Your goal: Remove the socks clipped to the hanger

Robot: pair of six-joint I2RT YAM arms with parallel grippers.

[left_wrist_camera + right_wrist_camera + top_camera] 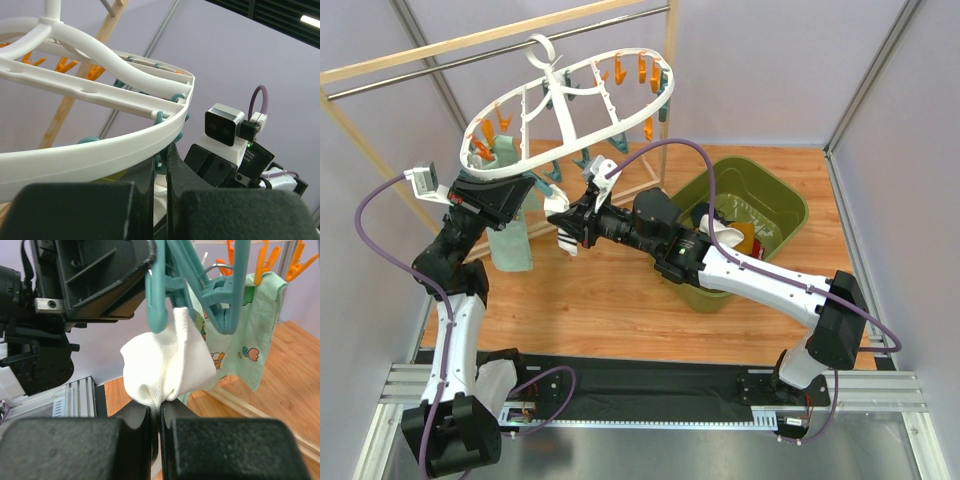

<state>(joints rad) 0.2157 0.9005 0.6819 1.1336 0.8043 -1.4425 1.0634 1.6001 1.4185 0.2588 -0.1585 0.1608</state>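
The white oval hanger (575, 105) hangs by its hook from the rail, with orange and teal clips along its rim (100, 150). Under its near rim a white sock (167, 365) hangs from a teal clip (157, 295). My right gripper (159, 407) is shut on the sock's middle. My left gripper (161, 161) is shut on that teal clip just below the rim, beside the right gripper (568, 225). A mint green printed cloth (510, 240) hangs clipped at the hanger's left (247, 335).
An olive green bin (785, 200) at the right holds several socks. The wooden and metal rail (500, 45) crosses the back. Purple walls stand on both sides. The left arm (460, 290) rises at the near left.
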